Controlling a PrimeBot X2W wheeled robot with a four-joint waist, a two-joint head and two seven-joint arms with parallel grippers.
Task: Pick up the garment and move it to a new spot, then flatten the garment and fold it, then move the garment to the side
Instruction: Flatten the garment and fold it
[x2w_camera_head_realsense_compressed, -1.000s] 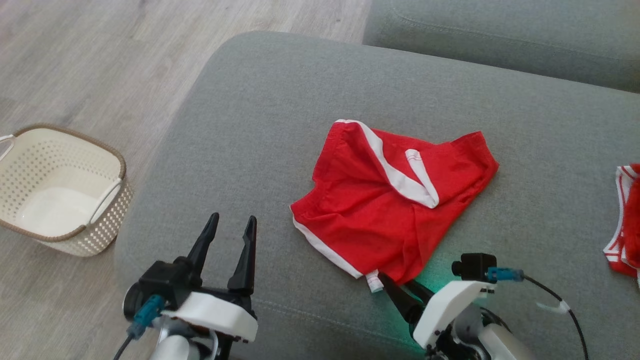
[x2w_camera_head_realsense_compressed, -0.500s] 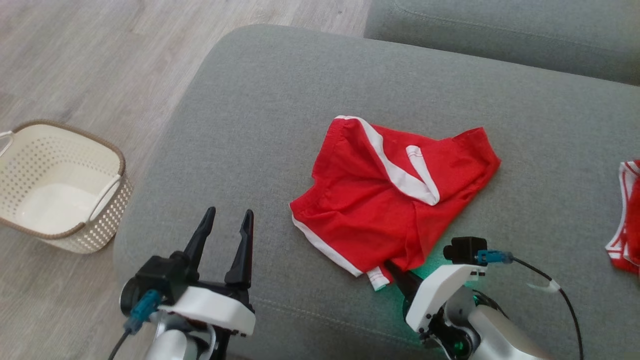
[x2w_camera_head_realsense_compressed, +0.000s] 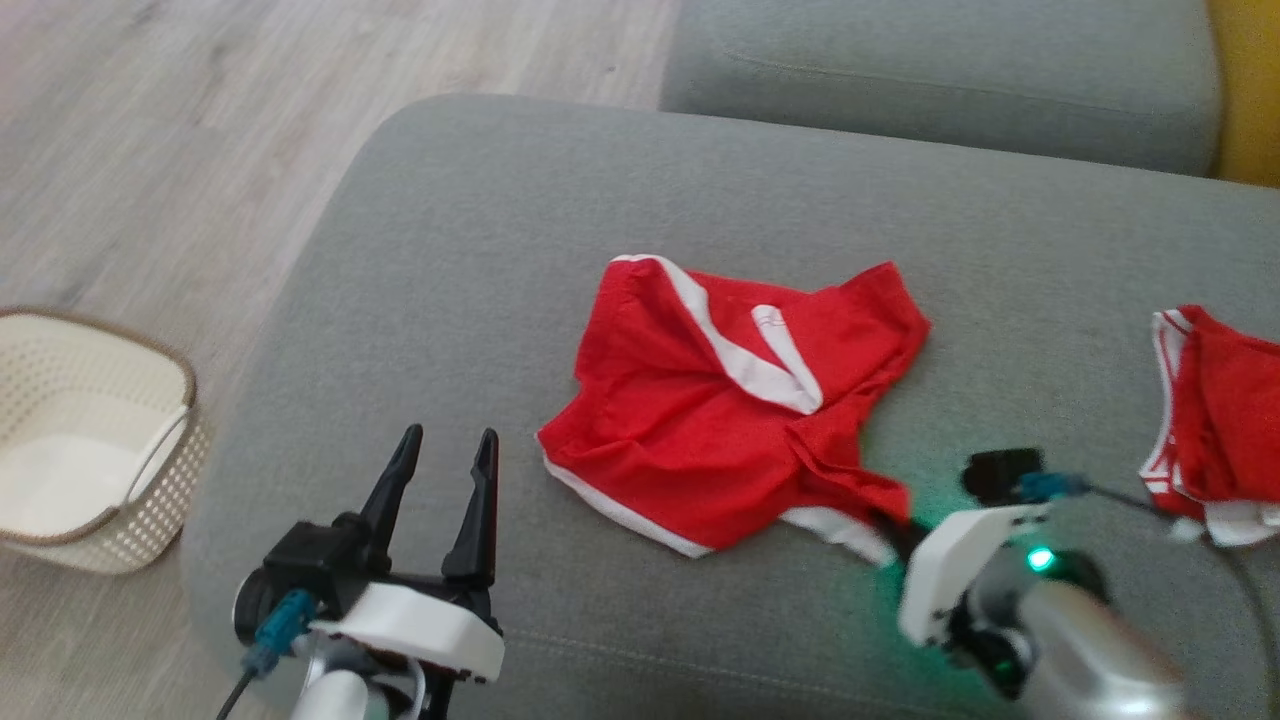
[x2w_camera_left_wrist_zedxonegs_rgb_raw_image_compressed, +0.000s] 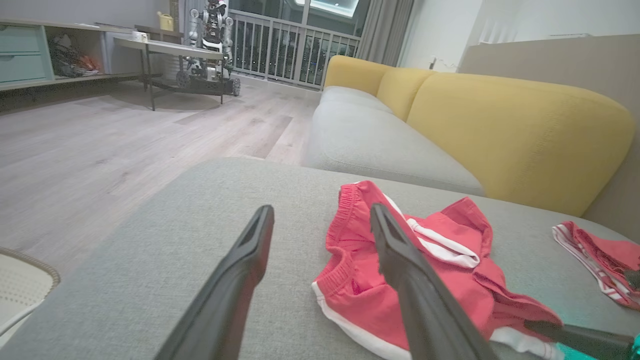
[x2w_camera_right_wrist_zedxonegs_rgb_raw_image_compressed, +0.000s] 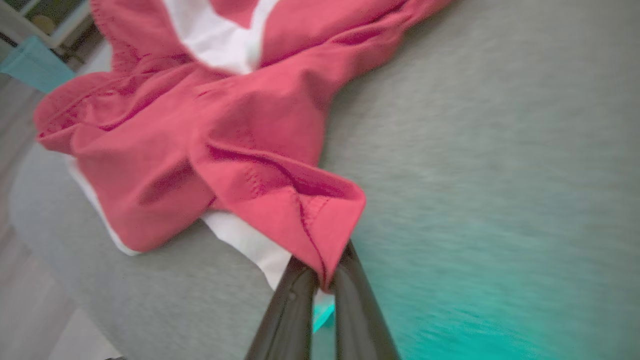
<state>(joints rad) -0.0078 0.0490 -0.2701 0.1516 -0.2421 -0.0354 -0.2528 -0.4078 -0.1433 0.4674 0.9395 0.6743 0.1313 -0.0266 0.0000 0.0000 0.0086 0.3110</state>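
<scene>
The garment (x2w_camera_head_realsense_compressed: 715, 410) is a pair of red shorts with white trim, lying crumpled on the grey sofa seat (x2w_camera_head_realsense_compressed: 500, 260). My right gripper (x2w_camera_head_realsense_compressed: 890, 530) is shut on the garment's near right corner; in the right wrist view that red hem (x2w_camera_right_wrist_zedxonegs_rgb_raw_image_compressed: 320, 225) is pinched between the two dark fingers (x2w_camera_right_wrist_zedxonegs_rgb_raw_image_compressed: 287, 310). The cloth is stretched toward the right there. My left gripper (x2w_camera_head_realsense_compressed: 445, 455) stands open over bare cushion to the left of the garment (x2w_camera_left_wrist_zedxonegs_rgb_raw_image_compressed: 435, 280), touching nothing; in the left wrist view its fingers (x2w_camera_left_wrist_zedxonegs_rgb_raw_image_compressed: 400, 260) frame the shorts' left edge.
A second red and white garment (x2w_camera_head_realsense_compressed: 1215, 430) lies at the right on the seat. A cream perforated basket (x2w_camera_head_realsense_compressed: 90, 440) stands on the wooden floor at the left. Another grey cushion (x2w_camera_head_realsense_compressed: 940, 80) and yellow backrest (x2w_camera_left_wrist_zedxonegs_rgb_raw_image_compressed: 500, 125) lie behind.
My right gripper has shut on the garment's near corner and pulled it rightward, stretching the hem. The head camera has turned, shifting the whole scene left. The left gripper stays open.
</scene>
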